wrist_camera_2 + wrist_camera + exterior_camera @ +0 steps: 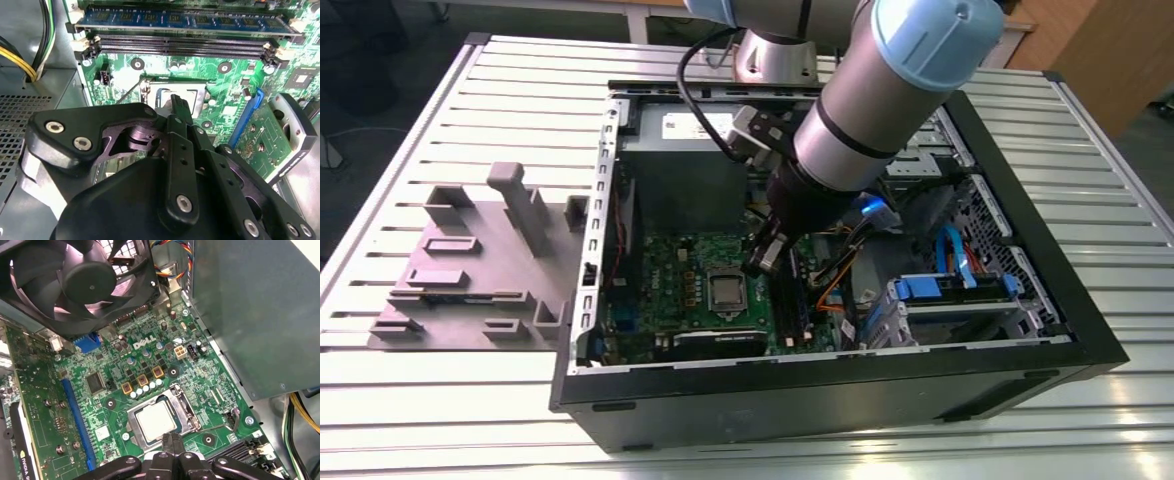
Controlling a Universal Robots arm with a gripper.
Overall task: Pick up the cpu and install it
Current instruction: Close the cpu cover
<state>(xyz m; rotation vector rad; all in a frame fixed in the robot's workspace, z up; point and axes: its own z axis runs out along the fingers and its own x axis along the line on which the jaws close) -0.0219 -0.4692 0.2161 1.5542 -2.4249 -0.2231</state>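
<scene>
The cpu (156, 421) is a small silvery square lying flat in the socket frame (187, 412) on the green motherboard (200, 380). In the exterior view the cpu (724, 290) shows as a grey square in the middle of the board inside the open computer case (1067, 330). My gripper (172, 440) hovers just above the cpu's near edge with its two black fingers pressed together and nothing between them. The second wrist view has the gripper (180, 104) over the socket, partly hiding the cpu (195, 97). In the exterior view the gripper (767, 258) hangs slightly toward that view's right of the socket.
A black fan (75, 285) and a grey metal power supply box (260, 315) flank the socket. Long memory sticks (185, 22) and an expansion card (30, 415) stand close by. Cables (854, 270) run beside the arm. A grey fixture (480, 260) sits outside the case.
</scene>
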